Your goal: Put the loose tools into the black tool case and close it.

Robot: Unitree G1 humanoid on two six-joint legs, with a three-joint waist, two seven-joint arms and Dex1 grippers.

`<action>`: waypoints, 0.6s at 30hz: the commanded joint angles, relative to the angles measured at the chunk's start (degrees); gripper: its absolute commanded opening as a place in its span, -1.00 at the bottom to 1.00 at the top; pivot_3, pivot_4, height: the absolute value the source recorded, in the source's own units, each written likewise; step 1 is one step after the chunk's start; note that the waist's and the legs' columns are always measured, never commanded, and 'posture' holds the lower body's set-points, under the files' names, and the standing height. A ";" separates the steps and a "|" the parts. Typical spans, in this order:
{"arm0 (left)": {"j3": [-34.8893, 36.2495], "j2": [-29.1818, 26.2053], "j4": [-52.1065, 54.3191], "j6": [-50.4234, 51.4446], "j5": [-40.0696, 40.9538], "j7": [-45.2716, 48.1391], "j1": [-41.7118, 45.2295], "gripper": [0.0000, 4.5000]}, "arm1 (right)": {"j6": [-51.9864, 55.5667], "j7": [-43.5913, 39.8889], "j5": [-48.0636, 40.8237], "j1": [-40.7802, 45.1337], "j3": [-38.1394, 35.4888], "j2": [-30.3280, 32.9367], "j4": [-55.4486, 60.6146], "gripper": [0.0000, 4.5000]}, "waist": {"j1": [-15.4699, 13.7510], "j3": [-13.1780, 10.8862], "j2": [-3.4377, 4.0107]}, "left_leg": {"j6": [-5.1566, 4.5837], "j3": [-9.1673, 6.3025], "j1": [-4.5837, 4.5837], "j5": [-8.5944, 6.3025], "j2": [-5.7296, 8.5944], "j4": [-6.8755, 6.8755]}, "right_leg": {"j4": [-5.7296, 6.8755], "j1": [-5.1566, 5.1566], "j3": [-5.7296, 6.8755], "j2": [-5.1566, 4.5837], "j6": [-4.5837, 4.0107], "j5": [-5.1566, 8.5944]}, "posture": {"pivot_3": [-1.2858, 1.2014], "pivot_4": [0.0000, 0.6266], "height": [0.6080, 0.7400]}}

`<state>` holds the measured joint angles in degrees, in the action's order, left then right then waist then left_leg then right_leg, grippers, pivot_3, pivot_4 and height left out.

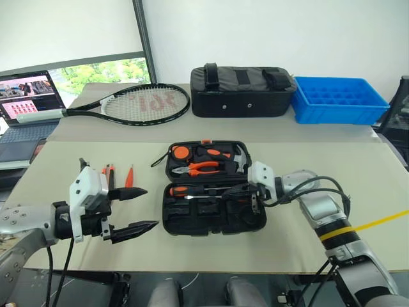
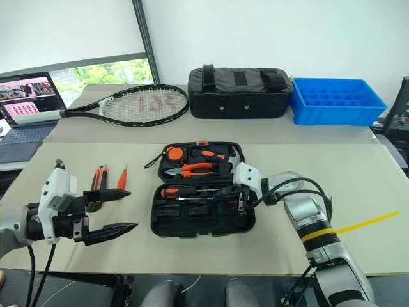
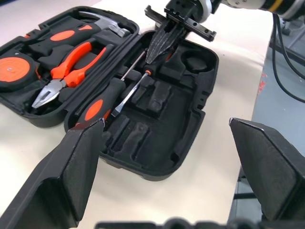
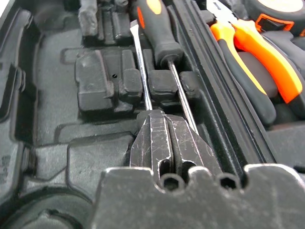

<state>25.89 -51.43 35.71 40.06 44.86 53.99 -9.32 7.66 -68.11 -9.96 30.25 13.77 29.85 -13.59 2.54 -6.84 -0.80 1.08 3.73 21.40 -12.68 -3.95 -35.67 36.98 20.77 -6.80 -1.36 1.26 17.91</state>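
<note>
— On the table (image 1: 358, 192), what sits round the case (image 1: 214, 214)?
— It lies open mid-table. Behind it: a racket (image 1: 137, 102), a black bag (image 1: 241, 91), a blue tray (image 1: 339, 99). A laptop (image 1: 25, 102) stands far left.
— Loose tools?
— Utility knife (image 1: 110, 174) and slim orange tool (image 1: 130, 176) lie left of the case, just behind the left gripper (image 1: 137, 210), jaws spread, empty.
— The right gripper (image 3: 159, 47)?
— Clenched over the case's near half, tips against a screwdriver (image 4: 159, 36) shaft; whether it grips, I can't tell.
— Any writing?
— Red marks on the racket strings, unreadable.

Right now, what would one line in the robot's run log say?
tool case: open | right pincer: shut, over two screwdrivers in the case | left pincer: open, holding nothing | loose tools: on table
</note>
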 commanded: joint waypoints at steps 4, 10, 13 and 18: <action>-4.12 7.41 -4.87 -1.87 -11.93 -17.77 4.25 1.00 | 8.32 -3.80 -10.61 1.64 -7.01 2.57 9.48 -0.65 | -0.20 -0.04 -0.01 | 0.00 -0.02 0.04 0.00 0.01 0.03 | 0.00 0.03 0.00 0.00 0.00 0.00 | 0.03 -0.52 0.51; -11.49 14.85 -5.72 8.14 -20.01 -35.76 13.05 1.00 | 11.74 -6.24 -14.86 -0.88 -10.57 7.63 13.85 0.24 | -1.26 -0.03 -0.05 | 0.00 -0.11 0.23 0.00 0.07 0.02 | -0.16 0.02 0.11 -0.07 0.07 -0.03 | 0.03 -0.52 0.51; -14.80 22.40 -6.79 14.21 -23.21 -45.41 18.39 1.00 | 12.20 -6.56 -17.96 -3.43 -15.39 10.65 15.41 0.64 | -1.71 -0.02 -0.06 | 0.00 -0.13 0.34 0.00 0.11 -0.01 | -0.21 0.05 0.10 -0.08 0.13 -0.06 | 0.03 -0.52 0.51; -15.59 27.48 -12.53 17.81 -27.93 -52.74 24.15 1.00 | 12.05 -6.59 -20.72 -6.56 -21.95 14.16 16.07 0.93 | -1.51 -0.02 -0.07 | -0.01 -0.26 0.45 0.00 0.11 -0.01 | -0.20 0.10 0.08 0.03 0.12 -0.08 | 0.03 -0.52 0.51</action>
<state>9.90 -23.97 23.72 57.61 18.92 2.89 13.60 20.58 -74.63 -28.81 23.73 -5.12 42.78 0.87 1.03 -6.86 -0.88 1.07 3.44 21.84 -12.68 -3.84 -35.69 36.77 20.86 -6.72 -1.31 1.38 17.83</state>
